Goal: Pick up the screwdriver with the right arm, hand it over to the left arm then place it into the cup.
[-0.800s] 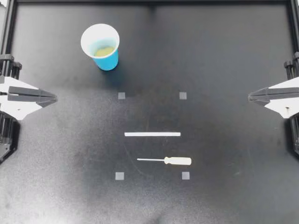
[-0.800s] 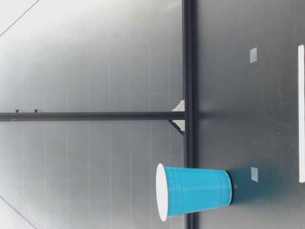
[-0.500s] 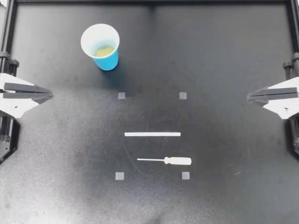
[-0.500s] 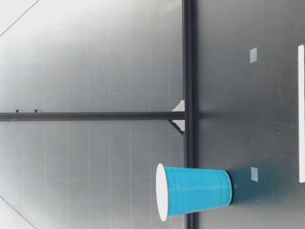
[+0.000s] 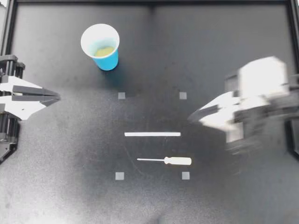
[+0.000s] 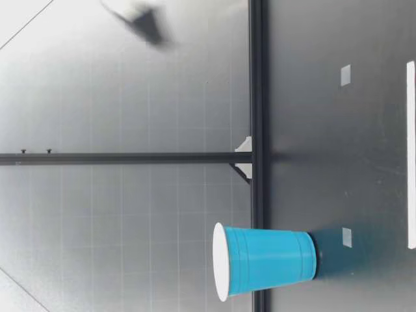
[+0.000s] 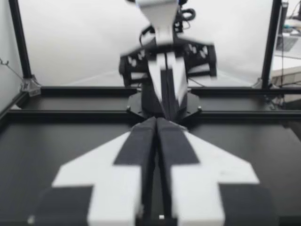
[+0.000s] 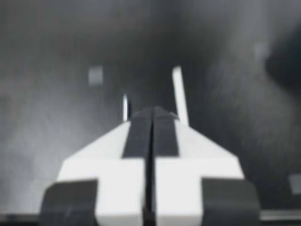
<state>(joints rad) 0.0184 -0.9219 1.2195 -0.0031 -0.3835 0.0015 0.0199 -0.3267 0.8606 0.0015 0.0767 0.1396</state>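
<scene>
Since half a second ago our right end effector (image 5: 192,115) has swung in from the desk's right edge toward the middle, and it shows blurred; its two fingers are pressed together with nothing between them, and the right wrist view confirms that. It hangs just beyond the right end of the white strip (image 5: 152,134) and is apart from the screwdriver (image 5: 164,160), which lies flat on the desk (image 5: 224,46) just in front of that strip, handle toward our right arm and thin shaft pointing toward our left. Our left end effector (image 5: 57,97) sits at the left edge, likewise closed and empty. Farther back on the left side stands the blue cup (image 5: 103,49), upright with its mouth open, well apart from the screwdriver and both end effectors.
</scene>
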